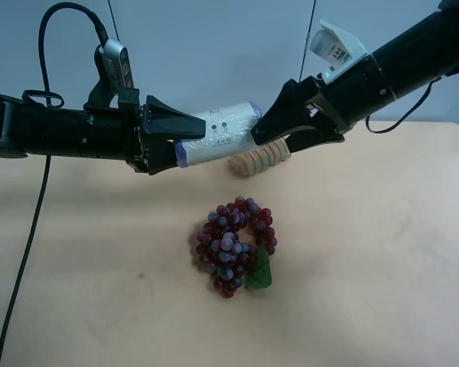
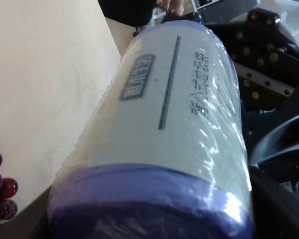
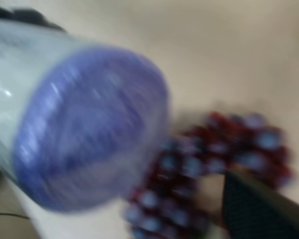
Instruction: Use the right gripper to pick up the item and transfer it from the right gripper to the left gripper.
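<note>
I judge the handover nearly done: the item [image 1: 218, 131] hangs above the table [image 1: 382, 252] between both arms, the left gripper [image 1: 185, 144] clamped on its banded end, the right gripper [image 1: 266, 118] spread apart, so next I'd back it clear

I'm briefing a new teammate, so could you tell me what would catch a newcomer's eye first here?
A cream-white plastic-wrapped roll of garbage bags with shiny blue-purple ends hangs sideways above the tan table, gripped by the left gripper, with the right gripper at its other end. Mid-table lies a bunch of red-purple grapes with a green leaf.
</note>
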